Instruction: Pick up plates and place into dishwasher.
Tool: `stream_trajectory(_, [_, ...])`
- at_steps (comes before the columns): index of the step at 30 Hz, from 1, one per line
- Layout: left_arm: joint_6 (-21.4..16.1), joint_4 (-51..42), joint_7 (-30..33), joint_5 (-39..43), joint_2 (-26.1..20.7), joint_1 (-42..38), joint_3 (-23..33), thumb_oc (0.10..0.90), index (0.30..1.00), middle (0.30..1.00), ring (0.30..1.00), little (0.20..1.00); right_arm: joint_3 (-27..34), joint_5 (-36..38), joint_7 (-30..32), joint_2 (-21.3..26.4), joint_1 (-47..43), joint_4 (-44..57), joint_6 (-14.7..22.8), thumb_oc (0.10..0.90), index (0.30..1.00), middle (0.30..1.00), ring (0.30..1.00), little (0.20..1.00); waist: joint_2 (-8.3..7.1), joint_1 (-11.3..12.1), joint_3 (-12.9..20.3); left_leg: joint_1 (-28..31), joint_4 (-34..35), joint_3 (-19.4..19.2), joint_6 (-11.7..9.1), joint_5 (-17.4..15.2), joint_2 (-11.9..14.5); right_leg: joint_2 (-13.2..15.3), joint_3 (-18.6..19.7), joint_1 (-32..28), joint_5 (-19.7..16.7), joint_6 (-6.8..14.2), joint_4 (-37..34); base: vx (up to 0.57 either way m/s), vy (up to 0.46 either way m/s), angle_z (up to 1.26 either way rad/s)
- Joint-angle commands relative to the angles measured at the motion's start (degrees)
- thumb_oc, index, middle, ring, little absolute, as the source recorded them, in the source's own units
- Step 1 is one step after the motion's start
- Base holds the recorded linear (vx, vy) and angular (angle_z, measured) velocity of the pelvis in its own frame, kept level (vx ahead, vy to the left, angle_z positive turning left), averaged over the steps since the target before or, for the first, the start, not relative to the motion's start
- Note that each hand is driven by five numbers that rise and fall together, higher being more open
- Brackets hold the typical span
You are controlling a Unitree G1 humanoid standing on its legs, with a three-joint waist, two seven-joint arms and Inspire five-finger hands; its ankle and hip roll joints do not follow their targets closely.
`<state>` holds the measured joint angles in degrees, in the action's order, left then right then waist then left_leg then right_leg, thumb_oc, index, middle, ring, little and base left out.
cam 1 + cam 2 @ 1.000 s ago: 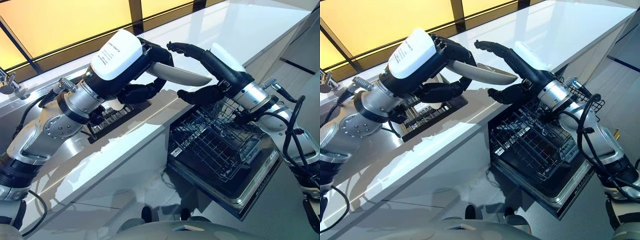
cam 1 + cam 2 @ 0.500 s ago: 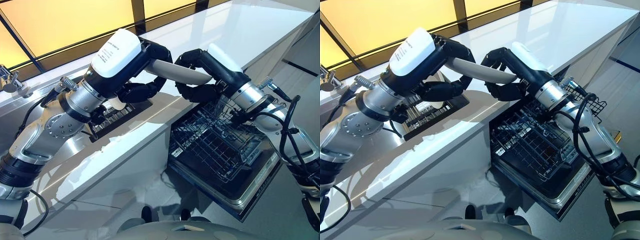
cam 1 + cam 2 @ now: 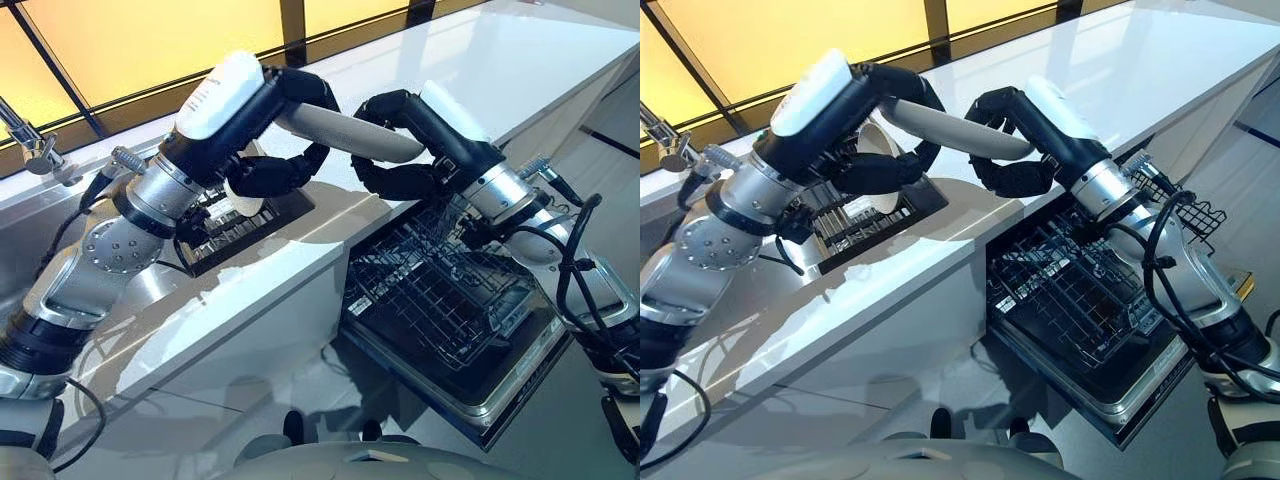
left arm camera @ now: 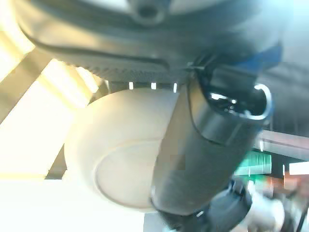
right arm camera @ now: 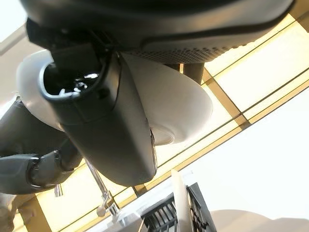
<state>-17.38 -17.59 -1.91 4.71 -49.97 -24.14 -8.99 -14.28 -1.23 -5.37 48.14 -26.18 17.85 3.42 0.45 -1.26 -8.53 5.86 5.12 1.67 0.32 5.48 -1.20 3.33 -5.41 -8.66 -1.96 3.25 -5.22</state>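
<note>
We are holding one white plate [image 3: 350,135] in the air above the front edge of the white counter [image 3: 500,60], and both hands are gripping it: our left hand [image 3: 285,130] is curling fingers and thumb round one rim, our right hand [image 3: 405,140] is clamping the opposite rim. The plate is hanging over the counter, not over the open dishwasher rack [image 3: 440,290], which is jutting out below the counter. Behind our left hand, a dark drying rack [image 3: 240,220] is sitting in the sink, and a tap [image 3: 30,145] is standing at the far left.
</note>
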Motion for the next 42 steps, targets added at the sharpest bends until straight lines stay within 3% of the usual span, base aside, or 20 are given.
stream_trajectory(1, [1.78,1.80,1.85,6.49,0.73,0.14,6.48,0.800,0.900,0.900,0.900,0.900,8.72,4.05,7.50,-2.57,-3.02,0.76,4.09,0.100,0.300,0.300,0.300,0.200,-0.55,0.88,4.37,3.14,-0.12,-0.91,2.20,-7.08,-3.32,-4.10,-0.64,1.01,2.44,-0.34,3.95,0.00,0.000,0.00])
stream_trajectory(5, [3.77,4.12,2.55,7.79,1.37,2.05,8.38,0.800,0.900,0.900,0.900,0.900,9.97,9.34,6.27,-3.96,-2.01,-0.21,4.23,0.100,0.300,0.300,0.300,0.200,-0.46,1.03,4.08,3.30,-0.12,-0.92,2.21,-7.10,-3.28,-4.04,-1.00,0.83,2.59,-0.46,3.93,0.00,0.000,0.00])
stream_trajectory(10, [3.81,7.22,3.95,5.77,1.53,4.42,10.55,0.800,0.900,0.900,0.900,0.900,11.36,10.57,5.41,-4.89,-0.40,-1.10,4.90,0.100,0.300,0.300,0.300,0.200,-0.45,1.18,4.07,3.55,-0.12,-0.77,2.23,-7.56,-3.27,-4.08,-1.29,0.30,3.02,-0.58,3.41,0.01,-0.006,0.02])
stream_trajectory(15, [3.75,10.25,4.84,5.23,1.67,5.66,12.10,0.800,0.900,0.900,0.900,0.900,12.81,18.74,5.02,-6.59,1.03,-3.49,2.60,0.100,0.300,0.300,0.300,0.200,-0.46,1.20,4.07,3.70,-0.12,-1.00,2.00,-7.51,-3.13,-4.18,-1.52,-0.14,2.85,-0.73,2.83,-0.01,-0.013,0.03])
stream_trajectory(19, [2.71,13.00,6.33,4.11,1.43,6.85,13.09,0.800,0.900,0.900,0.900,0.900,15.72,26.44,11.16,-9.58,2.77,-7.41,2.87,0.100,0.300,0.300,0.300,0.200,-0.44,1.20,4.00,3.55,-0.12,-1.28,1.87,-7.06,-3.01,-4.28,-1.80,-0.31,2.32,-0.87,2.33,-0.02,-0.008,0.01])
stream_trajectory(26, [1.01,14.82,8.93,3.16,-0.35,11.71,18.27,0.800,0.900,0.900,0.900,0.900,26.00,16.04,30.63,-8.42,8.49,-12.83,9.72,0.100,0.300,0.300,0.300,0.200,-0.17,0.94,4.03,3.78,-0.12,-1.64,1.77,-7.59,-2.78,-4.55,-1.54,-0.58,2.85,-0.76,2.18,0.01,-0.012,0.08])
stream_trajectory(31, [-0.62,16.14,10.53,3.21,-1.34,14.29,21.61,0.800,0.900,0.900,0.900,0.900,32.47,17.52,38.93,-6.38,12.64,-18.37,9.96,0.100,0.300,0.300,0.300,0.200,0.04,0.94,3.85,3.96,-0.12,-1.68,1.74,-7.84,-2.74,-4.58,-1.54,-0.69,3.15,-0.68,2.30,0.00,0.000,0.00])
stream_trajectory(33, [-1.19,16.63,11.08,3.65,-1.86,15.47,23.15,0.800,0.900,0.900,0.900,0.900,34.52,16.85,42.02,-5.86,14.54,-21.11,8.40,0.100,0.300,0.300,0.300,0.200,0.19,1.01,3.76,4.00,-0.12,-1.73,1.69,-7.83,-2.71,-4.47,-1.78,-0.78,3.23,-0.68,2.28,0.00,-0.007,-0.02])
stream_trajectory(37, [-1.52,17.14,12.10,4.64,-2.73,16.84,25.12,0.800,0.900,0.900,0.900,0.900,36.19,16.77,43.74,-5.29,15.80,-26.39,5.71,0.100,0.300,0.300,0.300,0.200,0.46,1.30,3.53,4.11,-0.12,-1.65,1.62,-7.83,-2.65,-4.35,-2.25,-0.89,3.39,-0.72,2.38,0.00,-0.004,-0.01])
stream_trajectory(42, [-2.05,16.34,12.08,6.21,-2.04,18.99,27.55,0.800,0.900,0.900,0.900,0.900,34.87,13.29,35.99,-5.38,18.29,-31.54,0.33,0.100,0.300,0.300,0.300,0.200,0.53,1.66,2.85,3.91,-0.12,-1.31,1.36,-7.60,-2.59,-4.11,-3.02,-1.03,3.37,-0.75,2.13,0.01,-0.006,0.01])
